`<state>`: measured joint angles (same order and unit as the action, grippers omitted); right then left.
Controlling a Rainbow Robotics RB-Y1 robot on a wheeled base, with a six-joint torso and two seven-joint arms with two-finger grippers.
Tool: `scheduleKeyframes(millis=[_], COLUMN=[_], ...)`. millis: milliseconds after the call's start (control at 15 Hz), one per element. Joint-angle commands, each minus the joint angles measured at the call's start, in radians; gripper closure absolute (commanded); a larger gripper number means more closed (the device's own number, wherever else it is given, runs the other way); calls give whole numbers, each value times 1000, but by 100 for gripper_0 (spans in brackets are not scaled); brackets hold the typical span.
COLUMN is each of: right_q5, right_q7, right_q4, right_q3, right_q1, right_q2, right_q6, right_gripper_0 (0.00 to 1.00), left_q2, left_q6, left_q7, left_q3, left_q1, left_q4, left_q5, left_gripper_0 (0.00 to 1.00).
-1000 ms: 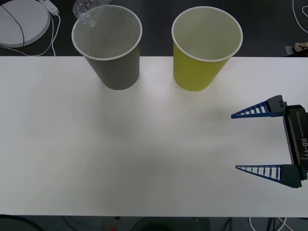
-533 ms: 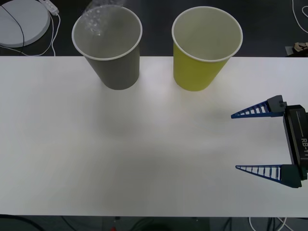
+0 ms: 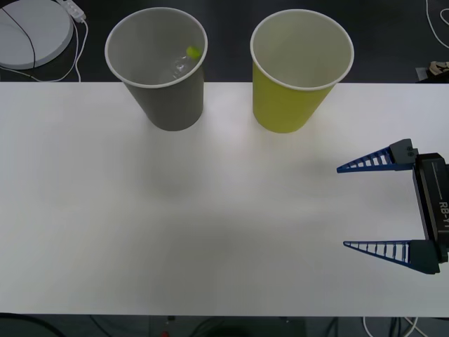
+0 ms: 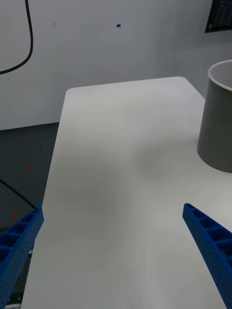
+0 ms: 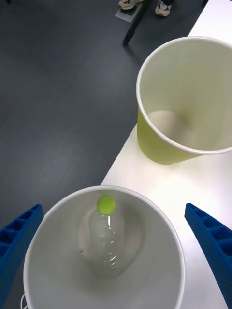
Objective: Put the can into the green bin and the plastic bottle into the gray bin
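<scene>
The plastic bottle [image 5: 107, 234] lies inside the gray bin [image 5: 159, 275], its lime-green cap [image 3: 191, 51] leaning against the bin's inner wall. My left gripper [image 5: 113, 208] hangs open straight above that bin with nothing between its fingers. The gray bin [image 3: 168, 105] stands at the table's far edge, with the green bin [image 3: 291, 105] to its right, and the green bin's pale bottom [image 5: 169, 123] is bare. My right gripper [image 3: 344, 206] rests open over the table's right side, pointing left toward the gray bin [image 4: 220, 125]. The can is out of view.
The white table [image 3: 210, 210] stretches wide and bare in front of the two bins. A round white disc [image 3: 31, 31] with a cable lies on the dark floor beyond the far left corner. Both bins stand close to the far table edge.
The plastic bottle was above the gray bin's far left rim. It has dropped inside, and its green cap now shows within. The right gripper has not moved.
</scene>
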<state>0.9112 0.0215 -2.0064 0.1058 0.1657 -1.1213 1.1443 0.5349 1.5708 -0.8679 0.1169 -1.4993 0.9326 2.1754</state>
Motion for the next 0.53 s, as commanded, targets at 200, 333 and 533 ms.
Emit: scheduleKeyframes(millis=[200,333,533], right_q5=[0,0,0], right_q7=[0,0,0], right_q4=[0,0,0], right_q3=[0,0,0], right_q1=[0,0,0], right_q2=[0,0,0], right_q6=[0,0,0], right_gripper_0=[0,0,0], left_q2=[13,42,97], left_q6=[0,0,0], left_q7=[4,3,-45], left_q3=[-2,-2,-2], left_q1=[5,33,134], left_q4=[0,6,157], left_q5=[-17,-85,-155], left_gripper_0=[0,0,0])
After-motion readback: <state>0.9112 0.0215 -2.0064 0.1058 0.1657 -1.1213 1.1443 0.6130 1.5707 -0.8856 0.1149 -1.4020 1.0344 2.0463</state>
